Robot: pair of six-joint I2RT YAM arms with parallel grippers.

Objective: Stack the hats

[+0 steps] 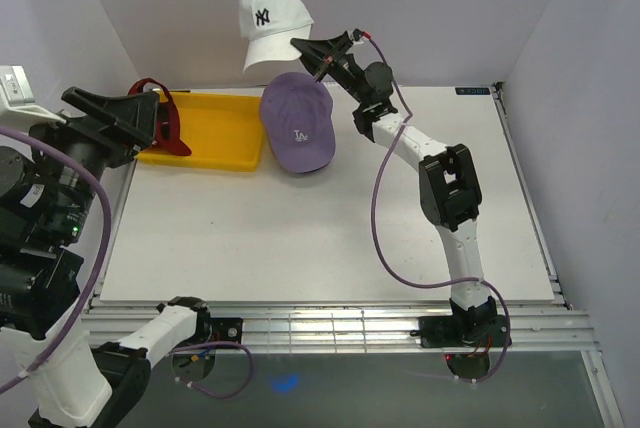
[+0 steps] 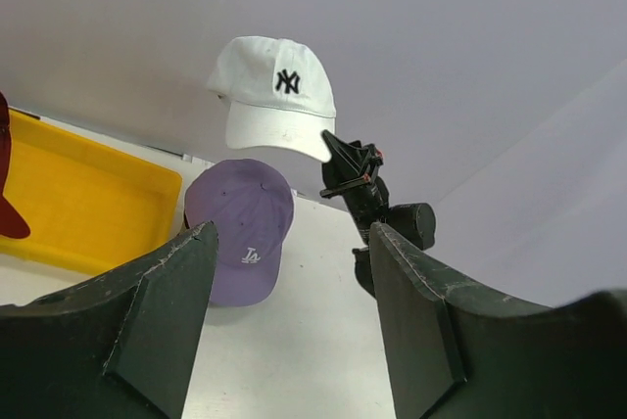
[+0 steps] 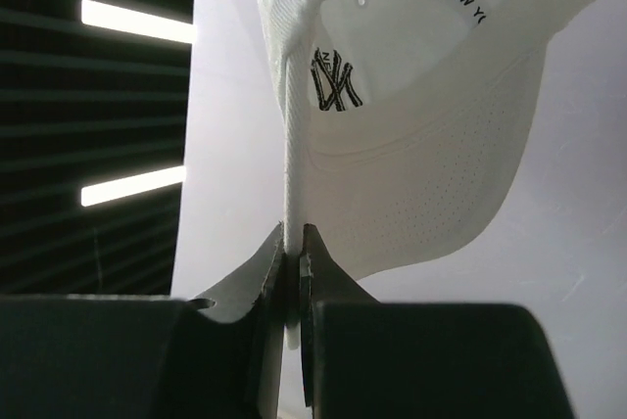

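Note:
My right gripper (image 1: 302, 46) is shut on the brim edge of the white NY hat (image 1: 272, 24) and holds it in the air above the lavender LA hat (image 1: 298, 123), which sits at the table's back. In the right wrist view the white hat (image 3: 392, 96) hangs from my pinched gripper (image 3: 295, 243). The red hat (image 1: 165, 120) lies in the yellow tray (image 1: 215, 133). My left gripper (image 1: 125, 113) is open and empty, raised at the left near the tray. The left wrist view shows the white hat (image 2: 274, 91) above the lavender hat (image 2: 242, 228) between its fingers (image 2: 411, 321). The beige and black hats are hidden.
White walls enclose the table (image 1: 330, 238) at the back and sides. The right arm (image 1: 445, 188) stretches across the right half of the table towards the back.

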